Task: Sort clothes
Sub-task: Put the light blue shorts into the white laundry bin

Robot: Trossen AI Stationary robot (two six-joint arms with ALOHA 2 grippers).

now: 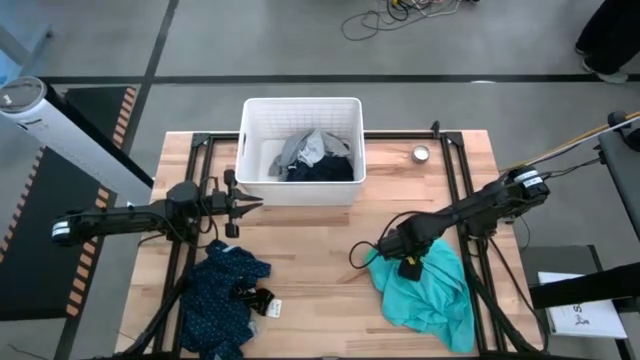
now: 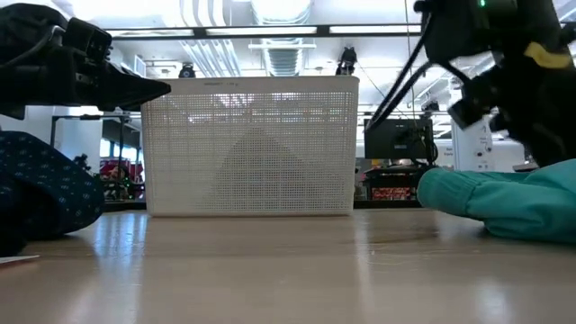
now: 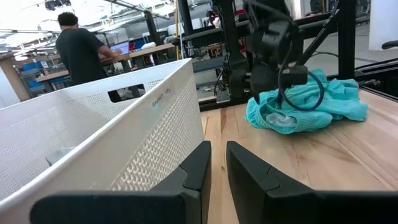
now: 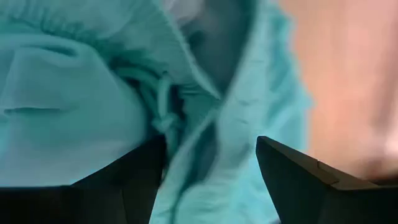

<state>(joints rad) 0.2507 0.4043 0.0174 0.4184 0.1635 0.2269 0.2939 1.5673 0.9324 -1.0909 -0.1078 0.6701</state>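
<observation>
Right claw (image 4: 208, 177): we see it spread wide, pressed down over the teal garment (image 1: 432, 288), gripping nothing.
Left claw (image 3: 217, 165): we see it nearly closed, empty, beside the white basket (image 1: 300, 108).

Both arms matte black, jointed tube links, black cable looped just behind the right gripper (image 1: 384, 247), yellow patch beside it; left gripper (image 1: 252, 204) ends in tapered black fingers.
</observation>
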